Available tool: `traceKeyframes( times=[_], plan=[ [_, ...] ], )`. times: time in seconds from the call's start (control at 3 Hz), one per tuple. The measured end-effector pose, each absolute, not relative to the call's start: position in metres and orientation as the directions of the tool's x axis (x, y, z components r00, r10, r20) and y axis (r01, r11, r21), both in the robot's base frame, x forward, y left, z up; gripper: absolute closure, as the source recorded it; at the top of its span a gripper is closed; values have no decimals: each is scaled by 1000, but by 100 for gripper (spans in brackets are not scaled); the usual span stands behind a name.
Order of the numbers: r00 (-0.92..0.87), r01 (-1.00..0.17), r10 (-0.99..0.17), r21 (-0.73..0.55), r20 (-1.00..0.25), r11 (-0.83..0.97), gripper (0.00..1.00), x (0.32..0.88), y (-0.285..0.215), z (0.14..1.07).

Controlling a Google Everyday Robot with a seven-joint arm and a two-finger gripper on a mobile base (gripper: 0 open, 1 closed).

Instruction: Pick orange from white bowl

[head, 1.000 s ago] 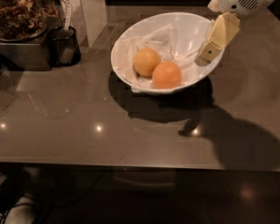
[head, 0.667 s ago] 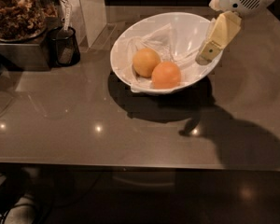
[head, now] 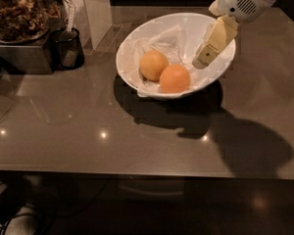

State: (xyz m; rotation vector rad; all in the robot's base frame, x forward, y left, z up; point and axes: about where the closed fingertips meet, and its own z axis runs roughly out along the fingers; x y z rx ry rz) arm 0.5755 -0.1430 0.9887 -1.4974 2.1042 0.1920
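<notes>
The orange, deep reddish-orange, lies in the white bowl at the front, on the crinkled white lining. A paler yellow-orange fruit lies touching it on its left. The bowl sits tilted on the grey table, in the upper middle of the camera view. My gripper comes down from the upper right over the bowl's right half. Its cream tip hangs just right of and a little above the orange, apart from it, and holds nothing.
A black cup with a utensil stands left of the bowl. A container of brown dried material sits at the far left. A white upright block stands behind the bowl's left. The table's front edge runs across below.
My gripper has moved a little left, further in over the bowl and closer to the orange. The fruits and the bowl have not moved.
</notes>
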Motion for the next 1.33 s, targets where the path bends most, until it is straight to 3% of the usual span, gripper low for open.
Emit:
traceKeyframes(
  times=[0.33,0.67,1.0,1.33],
  plan=[
    [-198,-926,-831,-178,-519,332,0,587,-113,980],
    [-197,-927,-831,-178,-519,331,16,587,-112,980],
    [-197,-927,-831,-178,-519,331,19,587,-112,980],
    [-197,-927,-831,-177,-519,330,13,587,-112,979]
  ],
)
